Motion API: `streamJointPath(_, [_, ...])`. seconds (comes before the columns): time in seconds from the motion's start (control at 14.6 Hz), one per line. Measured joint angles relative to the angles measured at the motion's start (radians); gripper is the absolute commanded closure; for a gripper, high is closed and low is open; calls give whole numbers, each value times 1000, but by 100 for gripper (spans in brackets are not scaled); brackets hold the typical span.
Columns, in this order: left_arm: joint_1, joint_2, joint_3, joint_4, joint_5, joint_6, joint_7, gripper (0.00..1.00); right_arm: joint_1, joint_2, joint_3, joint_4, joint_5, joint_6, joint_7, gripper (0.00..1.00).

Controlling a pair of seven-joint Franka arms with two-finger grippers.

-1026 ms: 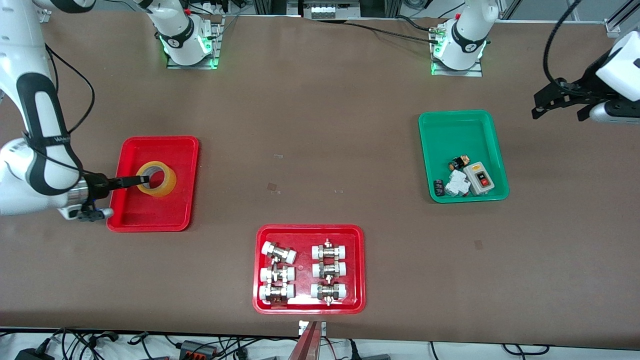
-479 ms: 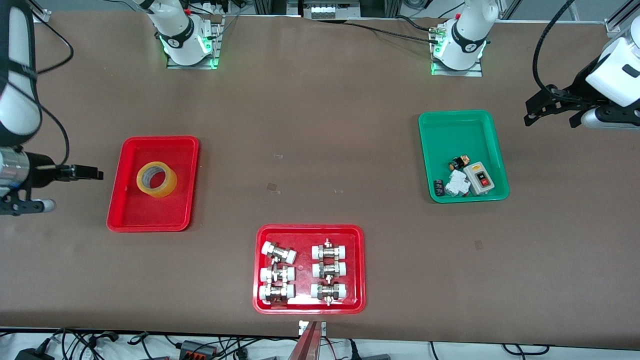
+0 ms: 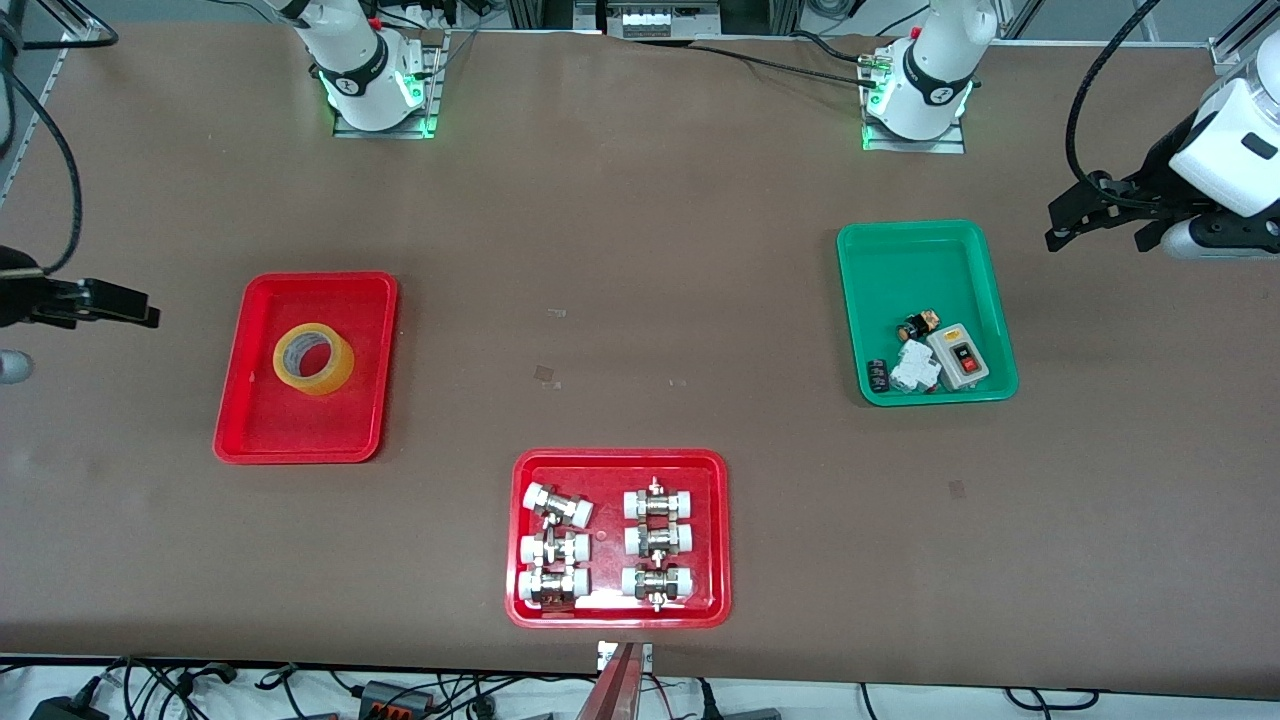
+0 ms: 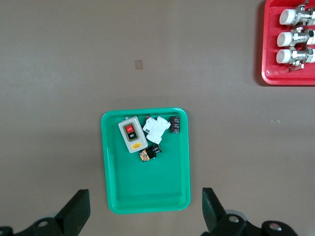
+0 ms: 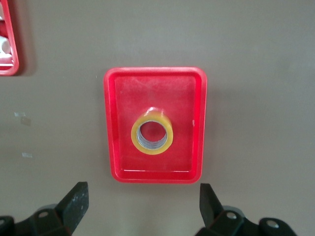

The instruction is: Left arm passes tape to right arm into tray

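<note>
1. The tape (image 3: pixel 313 358), a yellowish roll with a pale core, lies flat in the plain red tray (image 3: pixel 262 438) toward the right arm's end of the table; nothing touches it.
2. Right gripper (image 3: pixel 140 309) is up in the air over bare table just beside the tray's edge, released and empty. The front view shows only its dark fingers and part of its body at the picture edge.
3. Right wrist view gives what the front view lacks: both fingers (image 5: pixel 75 203) spread wide, with the tape (image 5: pixel 152 133) and tray (image 5: pixel 197 123) seen from straight above between them, well below. The core's hole faces up.
4. Left gripper (image 3: pixel 1060 216) hangs over bare table at the left arm's end, beside the green tray (image 3: pixel 920 250), waiting, jaws apart and holding nothing.
5. Left wrist view shows its fingers (image 4: pixel 76 211) wide apart over the green tray (image 4: pixel 147 191), and the contents more clearly: a grey switch box (image 4: pixel 131 134) with a red button, white clips, small dark parts.
6. A second red tray (image 3: pixel 520 540) with metal-and-white pipe fittings (image 3: pixel 655 540) sits nearest the front camera, mid-table; only its corner shows in each wrist view.
</note>
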Motion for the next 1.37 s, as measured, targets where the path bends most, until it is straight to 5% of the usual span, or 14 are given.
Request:
streamJointPath(0.82, [12,3,12,0,18,-3,34,0,70,-14,-84,-10,-2,153,87,0])
streamJointPath(1.37, [9,3,3,0,18,-4,43,0,82,-171,-92,-248,-33,227,82,0])
